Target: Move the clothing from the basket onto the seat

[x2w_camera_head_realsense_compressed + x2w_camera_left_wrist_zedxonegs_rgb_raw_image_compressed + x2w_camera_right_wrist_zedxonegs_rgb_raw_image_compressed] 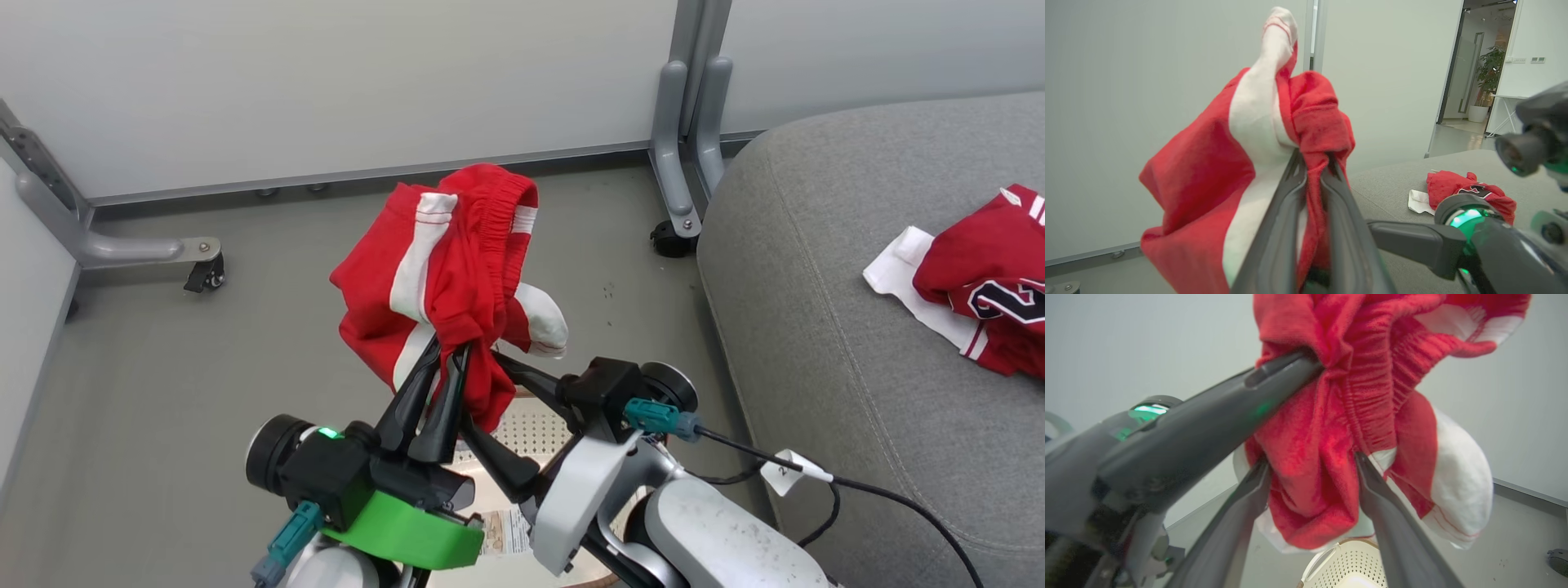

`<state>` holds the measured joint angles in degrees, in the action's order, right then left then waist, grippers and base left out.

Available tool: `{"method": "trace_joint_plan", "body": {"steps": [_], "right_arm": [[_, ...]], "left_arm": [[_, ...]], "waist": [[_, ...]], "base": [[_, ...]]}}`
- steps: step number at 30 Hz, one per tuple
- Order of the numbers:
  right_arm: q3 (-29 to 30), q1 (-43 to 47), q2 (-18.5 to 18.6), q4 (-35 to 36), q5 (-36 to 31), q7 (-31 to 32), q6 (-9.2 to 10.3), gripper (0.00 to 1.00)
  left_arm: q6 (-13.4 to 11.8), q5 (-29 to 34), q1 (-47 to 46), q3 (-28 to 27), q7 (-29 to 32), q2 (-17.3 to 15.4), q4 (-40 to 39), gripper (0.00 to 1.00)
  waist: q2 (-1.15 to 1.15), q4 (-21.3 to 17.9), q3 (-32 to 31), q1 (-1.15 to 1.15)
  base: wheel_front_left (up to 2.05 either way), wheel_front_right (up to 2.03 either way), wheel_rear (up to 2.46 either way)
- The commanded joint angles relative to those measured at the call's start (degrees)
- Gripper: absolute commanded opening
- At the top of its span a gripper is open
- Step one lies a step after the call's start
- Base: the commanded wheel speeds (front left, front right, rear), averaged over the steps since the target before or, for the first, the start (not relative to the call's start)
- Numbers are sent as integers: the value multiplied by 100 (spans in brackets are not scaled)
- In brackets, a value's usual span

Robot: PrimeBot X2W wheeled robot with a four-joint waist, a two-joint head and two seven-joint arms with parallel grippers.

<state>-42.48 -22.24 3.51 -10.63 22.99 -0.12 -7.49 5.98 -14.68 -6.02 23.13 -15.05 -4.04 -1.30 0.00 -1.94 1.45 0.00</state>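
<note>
Between the left gripper's (451, 349) two dark fingers, clamped tight, a bunch of red shorts (457, 245) is pinched and held up off the floor. The shorts have white side stripes and a ribbed elastic waistband, and the fabric spills above and to both sides of the fingertips. The right gripper (478, 384) is spread wide, its fingers either side of a hanging fold of the same shorts, not closed on it. Below both pairs of fingers sits the cream perforated basket (531, 429). Well off to the right of the fingers, a red jersey (980, 269) lies on the grey sofa seat (816, 343).
</note>
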Motion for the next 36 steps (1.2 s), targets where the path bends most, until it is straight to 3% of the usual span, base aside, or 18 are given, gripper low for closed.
{"method": "trace_joint_plan", "body": {"steps": [1,27,29,30,36], "right_arm": [[-63,-123,-23,-77,65,-48,0,0],[-274,-502,-63,-585,402,-471,0,0],[-250,-512,-62,-602,402,-478,0,0],[-238,-509,-63,-610,402,-488,0,0],[-166,-524,-61,-659,349,-519,0,0]], "left_arm": [[14,-50,-99,9,-18,22,17,0],[-19,-8,-141,127,-18,-79,88,0],[-38,-21,-135,125,-18,-84,98,47],[-49,-15,-141,124,-15,-86,96,100],[-63,45,-101,110,-11,-162,-25,100]], "waist": [[0,9,3,0],[0,55,-18,0],[0,69,-11,0],[0,76,-8,0],[0,113,4,0]], "base": [[0,0,0],[0,0,0],[0,0,0],[0,0,0],[0,0,0]]}}
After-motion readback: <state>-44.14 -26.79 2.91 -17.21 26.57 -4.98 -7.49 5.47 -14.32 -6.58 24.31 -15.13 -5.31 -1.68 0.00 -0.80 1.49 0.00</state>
